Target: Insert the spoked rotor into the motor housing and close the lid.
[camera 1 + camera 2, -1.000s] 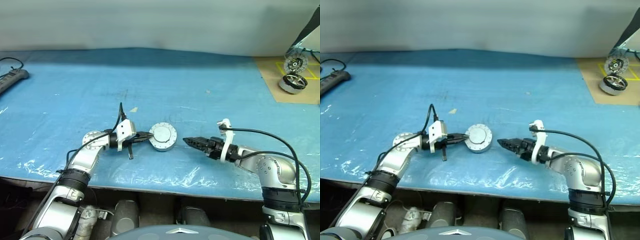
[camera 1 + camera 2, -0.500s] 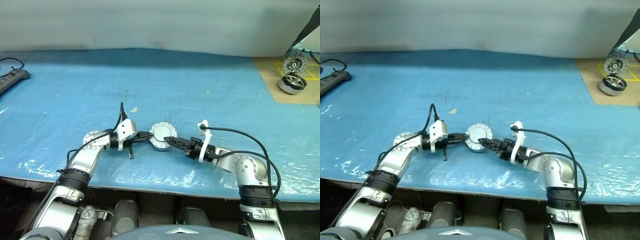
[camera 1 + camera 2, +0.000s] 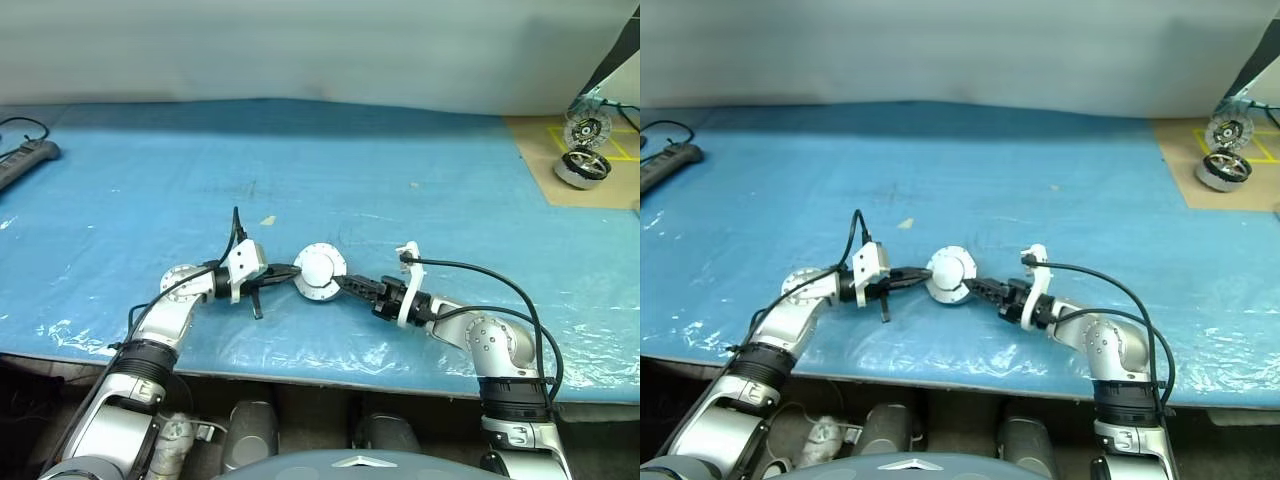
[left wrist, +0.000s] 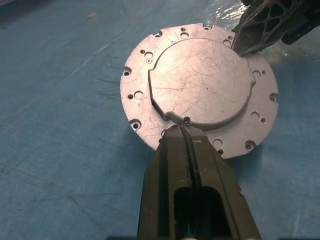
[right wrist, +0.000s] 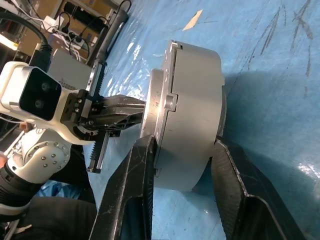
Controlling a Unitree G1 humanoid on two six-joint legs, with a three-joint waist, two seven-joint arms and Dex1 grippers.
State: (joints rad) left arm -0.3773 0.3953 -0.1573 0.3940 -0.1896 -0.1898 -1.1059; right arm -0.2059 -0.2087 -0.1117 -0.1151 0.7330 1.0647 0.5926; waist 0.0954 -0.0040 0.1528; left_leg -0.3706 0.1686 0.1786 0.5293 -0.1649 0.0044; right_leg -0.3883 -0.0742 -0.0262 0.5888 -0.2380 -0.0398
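Observation:
The motor housing (image 3: 320, 272), a short silver cylinder with a flat holed base plate, lies nearly flat, slightly tilted, mid-table between both grippers. My left gripper (image 3: 293, 270) is shut, its joined tips (image 4: 184, 127) resting against the plate's plain face. My right gripper (image 5: 184, 145) is shut on the housing, with one finger (image 5: 142, 170) on the plate rim and the other on the opposite end. The housing's inside is hidden. Far right on a brown board, a ribbed disc that looks like the lid (image 3: 585, 131) stands behind a black spoked ring that looks like the rotor (image 3: 582, 167).
A blue plastic sheet (image 3: 400, 180) covers the table, and its front edge runs just below my arms. A black power strip (image 3: 25, 158) lies at the far left. The brown board (image 3: 545, 150) takes up the far right corner.
My right gripper has swung left to the housing and closed its fingers around it. The housing has tipped slightly from lying flat. The left gripper has stayed put.

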